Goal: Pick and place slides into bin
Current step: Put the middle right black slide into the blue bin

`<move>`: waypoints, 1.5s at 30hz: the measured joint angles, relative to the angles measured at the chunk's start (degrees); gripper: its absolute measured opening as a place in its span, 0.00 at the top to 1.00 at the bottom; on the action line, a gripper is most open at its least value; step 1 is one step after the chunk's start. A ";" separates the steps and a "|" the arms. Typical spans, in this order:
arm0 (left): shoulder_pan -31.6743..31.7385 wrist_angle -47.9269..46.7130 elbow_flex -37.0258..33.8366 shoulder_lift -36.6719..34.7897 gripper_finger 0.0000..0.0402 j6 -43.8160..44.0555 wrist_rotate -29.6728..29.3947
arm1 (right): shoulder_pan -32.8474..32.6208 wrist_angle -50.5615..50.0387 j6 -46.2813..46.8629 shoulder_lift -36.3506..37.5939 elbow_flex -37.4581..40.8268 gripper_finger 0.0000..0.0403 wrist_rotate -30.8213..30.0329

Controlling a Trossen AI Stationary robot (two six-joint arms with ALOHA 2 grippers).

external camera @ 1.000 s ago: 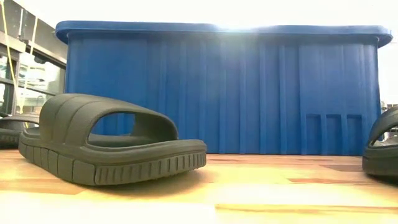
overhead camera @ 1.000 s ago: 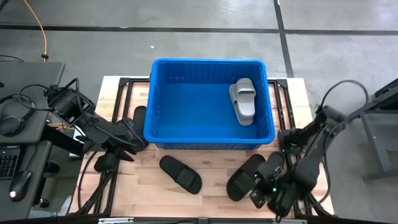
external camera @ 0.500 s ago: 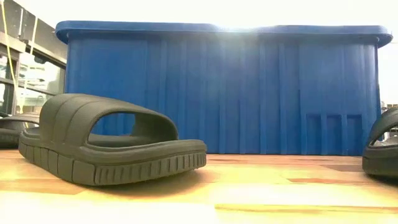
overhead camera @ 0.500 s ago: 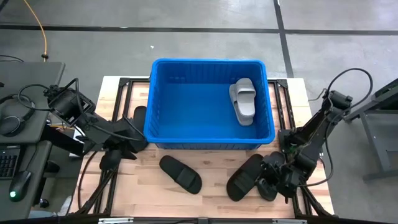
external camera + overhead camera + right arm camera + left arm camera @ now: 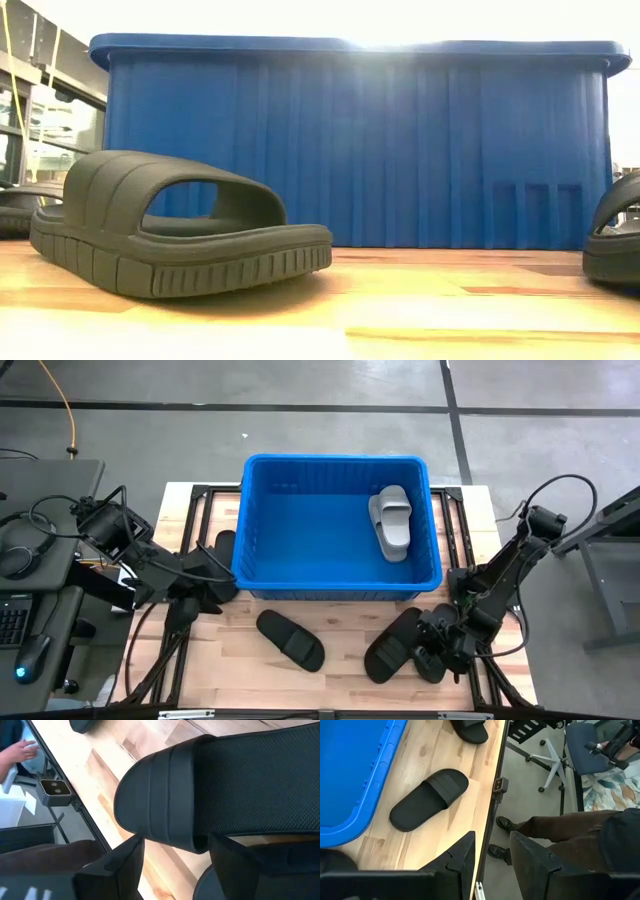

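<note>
Right gripper lining up on a black slide by the blue bin

Left gripper (image 5: 213, 582) waits, slightly parted, beside the bin (image 5: 262, 581), which holds one grey slide (image 5: 391, 522). Right gripper (image 5: 432, 653), fingers about half open over a black slide (image 5: 220, 785) on the desk (image 5: 340, 660), should straddle the strap squarely before closing. It has barely shifted from half a second ago.

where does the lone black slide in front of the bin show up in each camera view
High view: the lone black slide lies on the wooden table just in front of the blue bin, left of centre.
Low view: large in the foreground at left, bin wall behind it.
Left wrist view: mid-picture on the wood, beside the bin's rim.
Right wrist view: only a dark piece at the picture's top edge might be it; cannot tell.
Shared landmark: the blue bin.
</note>
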State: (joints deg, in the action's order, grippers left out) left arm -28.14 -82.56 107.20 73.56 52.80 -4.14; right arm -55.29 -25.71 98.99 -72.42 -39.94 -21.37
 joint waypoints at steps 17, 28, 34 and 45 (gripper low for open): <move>-0.02 0.00 0.00 0.04 0.72 0.00 0.00 | 3.42 3.70 -7.15 -0.04 1.49 0.48 1.89; 0.00 -0.02 0.00 0.04 0.72 0.02 0.02 | 7.33 10.75 -12.09 -5.61 1.46 0.48 8.18; 0.00 -0.02 0.00 0.04 0.72 0.02 0.02 | 8.15 13.38 -12.04 -9.08 1.46 0.49 10.74; 0.00 -0.02 0.00 0.04 0.72 -0.28 0.03 | 8.13 18.50 -15.33 -9.33 1.46 0.87 8.81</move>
State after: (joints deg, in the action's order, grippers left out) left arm -28.14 -82.59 107.20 73.60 52.51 -4.11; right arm -47.16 -7.22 83.66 -81.76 -38.48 -12.56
